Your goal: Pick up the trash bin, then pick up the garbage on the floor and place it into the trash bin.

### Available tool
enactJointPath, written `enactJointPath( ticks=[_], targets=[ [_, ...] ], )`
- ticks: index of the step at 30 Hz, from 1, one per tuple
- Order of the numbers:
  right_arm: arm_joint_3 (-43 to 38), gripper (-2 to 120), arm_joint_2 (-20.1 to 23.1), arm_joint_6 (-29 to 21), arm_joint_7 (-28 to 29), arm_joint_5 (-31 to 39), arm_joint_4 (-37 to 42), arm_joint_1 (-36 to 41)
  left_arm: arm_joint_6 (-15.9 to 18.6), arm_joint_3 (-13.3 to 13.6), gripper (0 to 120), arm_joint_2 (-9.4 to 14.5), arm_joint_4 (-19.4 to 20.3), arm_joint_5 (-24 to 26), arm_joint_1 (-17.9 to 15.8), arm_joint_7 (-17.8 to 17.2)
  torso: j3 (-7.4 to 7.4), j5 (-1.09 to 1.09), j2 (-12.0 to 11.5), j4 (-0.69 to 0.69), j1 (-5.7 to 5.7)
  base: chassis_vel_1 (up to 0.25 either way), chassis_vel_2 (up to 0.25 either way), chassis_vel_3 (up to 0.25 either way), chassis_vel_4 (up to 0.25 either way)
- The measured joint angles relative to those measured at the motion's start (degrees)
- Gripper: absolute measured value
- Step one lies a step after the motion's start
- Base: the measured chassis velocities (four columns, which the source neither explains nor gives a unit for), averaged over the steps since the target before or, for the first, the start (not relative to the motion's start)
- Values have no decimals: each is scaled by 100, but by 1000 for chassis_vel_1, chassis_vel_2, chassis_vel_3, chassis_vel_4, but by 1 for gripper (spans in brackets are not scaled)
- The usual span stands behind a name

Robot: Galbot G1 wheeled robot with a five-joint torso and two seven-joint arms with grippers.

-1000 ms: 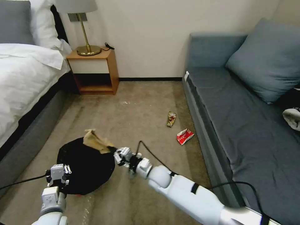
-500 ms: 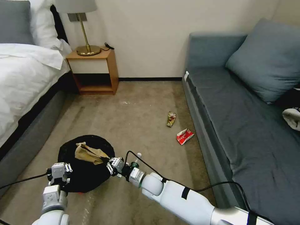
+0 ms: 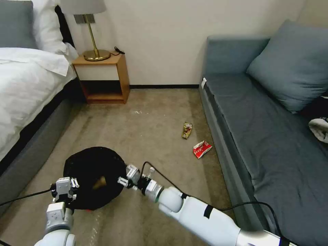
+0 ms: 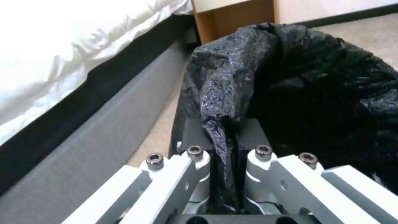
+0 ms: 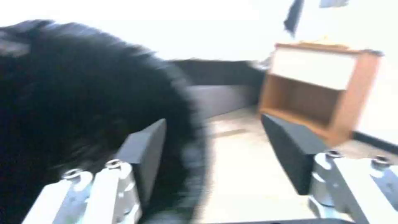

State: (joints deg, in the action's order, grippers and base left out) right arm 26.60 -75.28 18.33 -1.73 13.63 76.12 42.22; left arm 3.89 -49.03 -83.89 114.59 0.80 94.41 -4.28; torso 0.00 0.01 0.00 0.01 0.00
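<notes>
The trash bin (image 3: 92, 160), lined with a crinkly black bag, stands on the carpet in the near left. My left gripper (image 3: 64, 188) is shut on its left rim, pinching the black bag (image 4: 222, 93) between its fingers. The crumpled brown paper bag (image 3: 99, 182) lies inside the bin. My right gripper (image 3: 125, 177) is open and holds nothing, right beside the bin's (image 5: 83, 93) right rim. The clear bottle (image 3: 150, 172) lies just behind my right wrist, partly hidden. The yellow-green wrapper (image 3: 187, 130) and the red-white wrapper (image 3: 202, 149) lie on the floor near the sofa.
A bed (image 3: 24, 85) runs along the left, with a wooden nightstand (image 3: 102, 77) and a brass lamp (image 3: 92, 37) at the back wall. A grey-blue sofa (image 3: 266, 130) with a cushion lines the right. Clothes (image 3: 319, 128) lie on the sofa's right end. Open carpet lies between them.
The brown paper bag has left my right gripper and dropped deep into the bin. The right gripper has opened and drawn back to the bin's rim. The left gripper has stayed put.
</notes>
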Motion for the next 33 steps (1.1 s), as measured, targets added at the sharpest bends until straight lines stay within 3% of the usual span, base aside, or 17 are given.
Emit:
enactJointPath(
  ticks=[6, 9, 12, 19, 25, 33],
  targets=[
    [-950, 87, 510, 327, 144, -281, 552, 545, -35, -49, 7, 23, -22, 14, 4, 0, 0, 0, 0, 0, 0, 0, 0, 0, 0],
    [-1800, 98, 703, 378, 50, -590, 1015, 1249, -53, -66, 7, 32, -53, 35, -7, -1, -1, 1, 0, -2, 0, 0, 0, 0, 0],
    [-2419, 99, 731, 525, 239, -736, 1377, 1796, -77, -72, 7, 36, -74, 42, -20, -4, -1, 1, 0, -2, 0, 0, 0, 0, 0],
    [-3839, 100, 580, 725, 655, -830, 2201, 3184, -137, -75, 7, 45, -78, 42, 1, -11, -1, 0, 0, -2, 0, 0, 0, 0, 0],
    [-4970, 100, 45, 949, 963, -1194, 2631, 4222, -175, -86, 7, 82, -58, 42, 58, -16, -1, -1, -1, -1, 0, 0, 0, 0, 0],
    [-5210, 100, -152, 1289, 942, -1220, 2596, 4680, -227, -126, 7, 154, -55, 75, 91, -21, 0, -1, 0, -1, 0, 0, 0, 0, 0]
  ],
)
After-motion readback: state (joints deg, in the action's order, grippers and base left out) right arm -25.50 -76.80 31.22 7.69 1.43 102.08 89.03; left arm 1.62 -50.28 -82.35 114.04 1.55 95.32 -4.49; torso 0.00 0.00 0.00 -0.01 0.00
